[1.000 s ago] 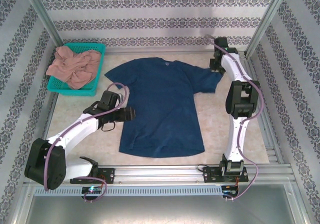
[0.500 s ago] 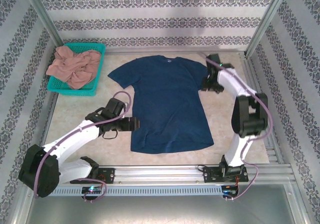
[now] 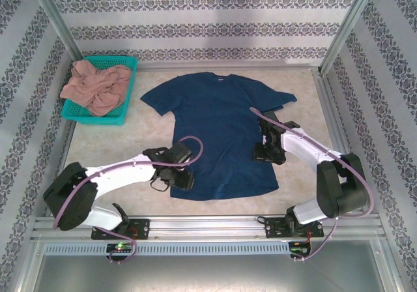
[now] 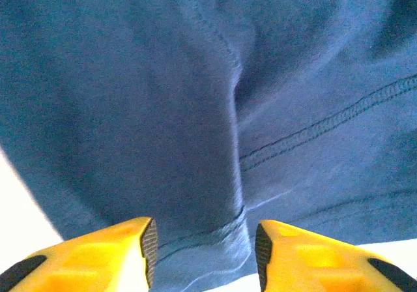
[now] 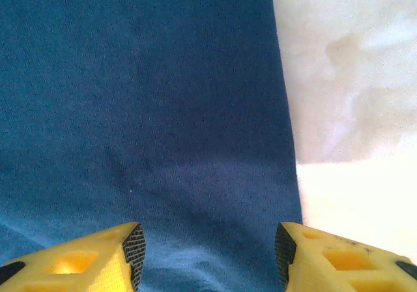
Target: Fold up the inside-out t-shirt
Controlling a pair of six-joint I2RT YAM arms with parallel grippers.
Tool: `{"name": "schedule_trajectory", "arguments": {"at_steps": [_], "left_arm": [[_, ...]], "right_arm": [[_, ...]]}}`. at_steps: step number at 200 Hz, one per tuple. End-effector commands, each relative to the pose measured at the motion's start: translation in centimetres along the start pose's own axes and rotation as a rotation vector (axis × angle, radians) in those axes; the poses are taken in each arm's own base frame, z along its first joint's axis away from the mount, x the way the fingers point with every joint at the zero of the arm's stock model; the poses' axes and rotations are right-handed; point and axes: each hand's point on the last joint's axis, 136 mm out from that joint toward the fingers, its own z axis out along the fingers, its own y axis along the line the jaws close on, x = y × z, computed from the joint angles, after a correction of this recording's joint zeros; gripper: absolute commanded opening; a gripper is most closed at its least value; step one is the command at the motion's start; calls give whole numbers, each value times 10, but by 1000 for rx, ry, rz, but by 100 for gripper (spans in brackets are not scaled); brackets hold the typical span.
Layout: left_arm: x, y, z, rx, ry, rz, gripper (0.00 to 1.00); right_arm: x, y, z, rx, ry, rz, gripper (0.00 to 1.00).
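Note:
The inside-out t-shirt (image 3: 215, 129), dark navy, lies flat in the middle of the table with its collar at the far side and both sleeves spread. My left gripper (image 3: 184, 175) is low over the shirt's lower left hem corner. In the left wrist view its yellow fingers (image 4: 133, 246) stand apart around a raised ridge of hem fabric (image 4: 238, 175), and the pads are not pressed on it. My right gripper (image 3: 262, 150) rests at the shirt's right side edge. Seen from the right wrist, that gripper (image 5: 208, 246) is open, with flat navy cloth (image 5: 130, 77) under it.
A teal basket (image 3: 128, 62) with a pinkish-tan garment (image 3: 96, 87) stands at the back left. Bare beige tabletop (image 3: 104, 145) lies left of the shirt and also right of it (image 5: 352, 109). A metal rail (image 3: 208, 223) runs along the near edge.
The left arm swung right onto the lower left hem and its jaws narrowed. The right arm let go at the right sleeve, opened and came down the shirt's right side. The shirt shifted right.

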Motion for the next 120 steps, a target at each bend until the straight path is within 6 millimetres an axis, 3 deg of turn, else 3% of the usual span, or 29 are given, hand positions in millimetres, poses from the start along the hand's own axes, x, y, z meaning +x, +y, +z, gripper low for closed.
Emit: {"name": "schedule_trajectory", "arguments": {"at_steps": [1, 29, 43, 82, 120], "left_arm": [[-2, -15, 7, 41, 9, 40, 38], [1, -13, 18, 45, 19, 27, 19], [-2, -10, 12, 39, -5, 20, 6], [-17, 15, -33, 92, -161, -113, 1], [-11, 36, -55, 157, -220, -245, 0]], "right_arm": [[10, -3, -7, 1, -7, 18, 57], [23, -10, -7, -9, 12, 55, 58], [26, -15, -10, -10, 6, 87, 58], [33, -17, -23, -81, -46, 190, 57], [51, -15, -15, -71, -18, 219, 57]]}}
